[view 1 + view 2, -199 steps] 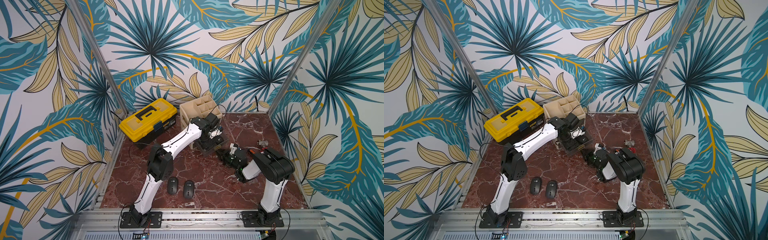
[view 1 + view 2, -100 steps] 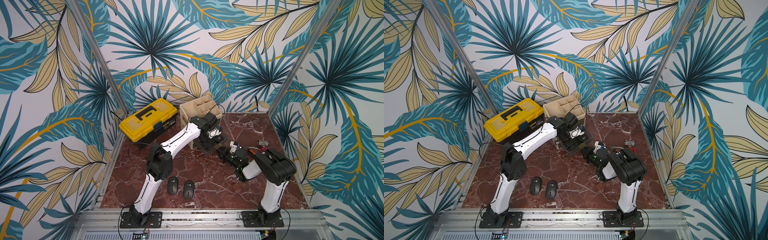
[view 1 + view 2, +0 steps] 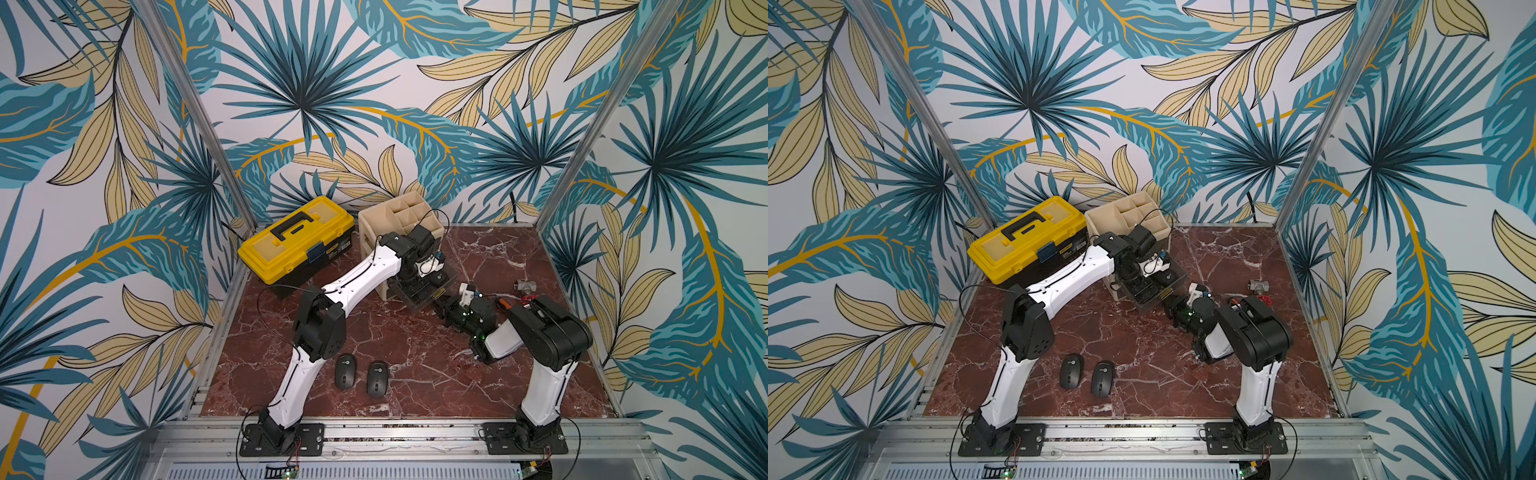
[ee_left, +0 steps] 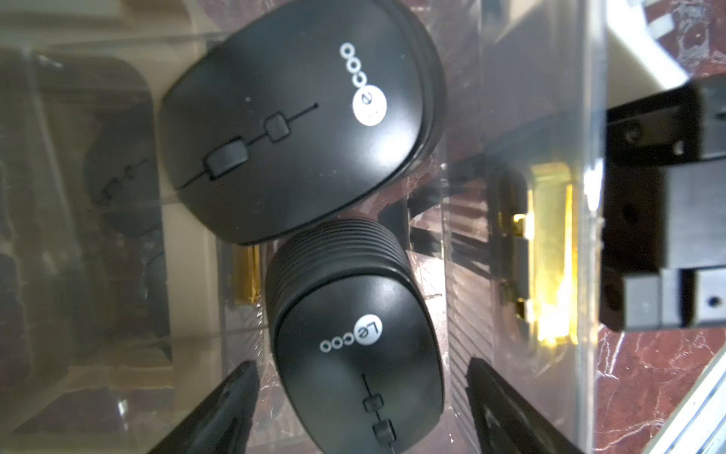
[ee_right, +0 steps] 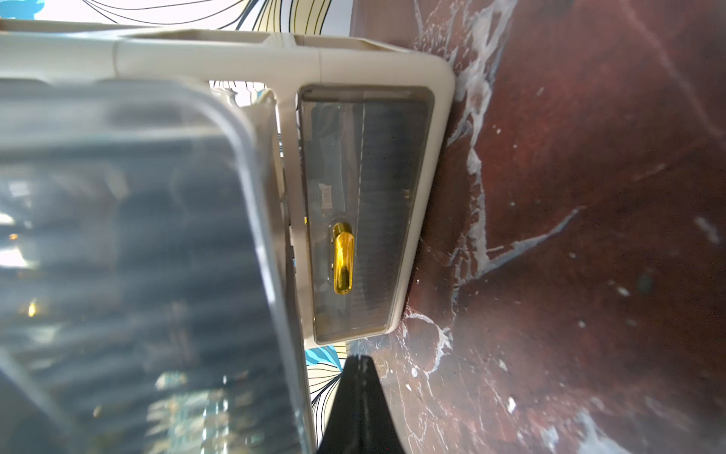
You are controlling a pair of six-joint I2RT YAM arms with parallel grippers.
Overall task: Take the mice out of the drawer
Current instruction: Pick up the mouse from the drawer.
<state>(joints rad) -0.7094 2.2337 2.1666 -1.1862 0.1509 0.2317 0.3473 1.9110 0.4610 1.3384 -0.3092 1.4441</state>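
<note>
The clear drawer [image 3: 432,296] stands pulled out of the beige organizer [image 3: 399,216]. In the left wrist view two dark mice lie in it, one [image 4: 298,129] farther in and one [image 4: 353,353] between my fingers. My left gripper [image 4: 361,367] is open and straddles that mouse without touching it; it reaches down into the drawer in both top views [image 3: 417,280] [image 3: 1138,282]. Two more mice [image 3: 344,370] [image 3: 377,378] lie side by side on the table near the front. My right gripper [image 5: 359,363] is shut on nothing, just outside the drawer's front wall [image 5: 251,196].
A yellow toolbox [image 3: 297,239] stands at the back left beside the organizer. The organizer's other drawer [image 5: 365,157] is closed, with a gold handle [image 5: 343,257]. A metal fitting [image 3: 524,286] and a small red-tipped part [image 3: 528,300] lie at the right, behind my right arm.
My left gripper's jaws have spread wider over the drawer. Both arms have shifted only slightly. The mice on the table have not moved.
</note>
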